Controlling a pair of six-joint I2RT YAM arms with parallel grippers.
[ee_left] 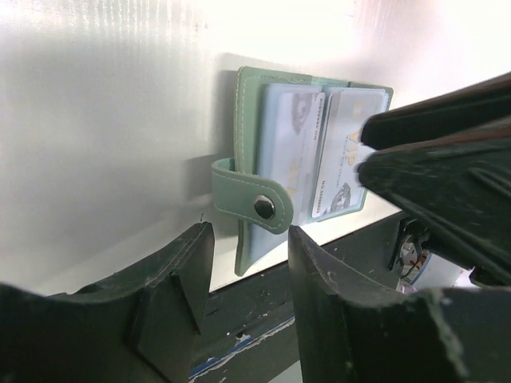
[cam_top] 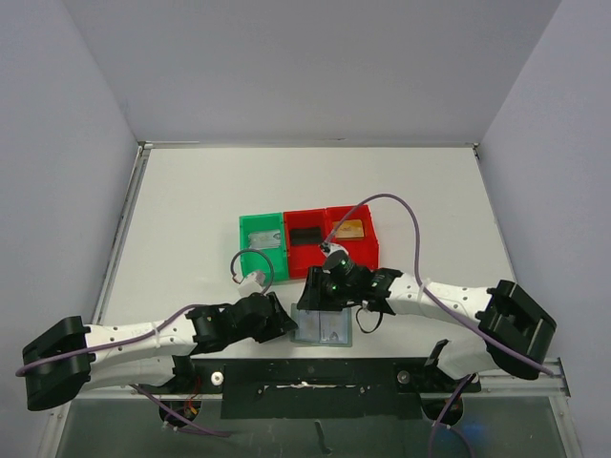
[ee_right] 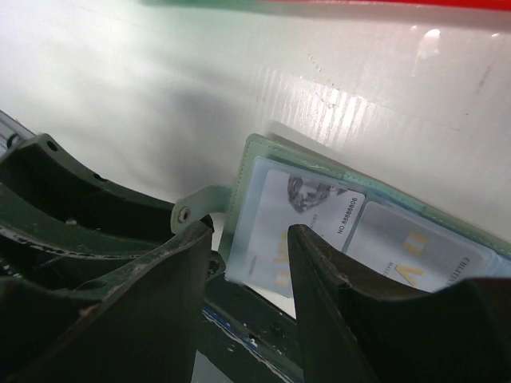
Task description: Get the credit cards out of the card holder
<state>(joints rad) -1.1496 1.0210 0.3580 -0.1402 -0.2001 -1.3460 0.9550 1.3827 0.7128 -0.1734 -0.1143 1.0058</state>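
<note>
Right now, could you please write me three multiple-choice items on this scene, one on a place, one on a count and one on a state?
1. Where does the card holder lie?
A) inside a bin
B) against the far wall
C) at the near edge of the table

2. How many red bins are there?
A) one
B) two
C) three

3. What state is the card holder in?
A) open, cards in its pockets
B) snapped shut
C) open and empty

Answers:
1 C, the top view shows it there.
2 B, two red ones stand beside a green bin.
3 A, both wrist views show printed cards behind the clear pockets.
</note>
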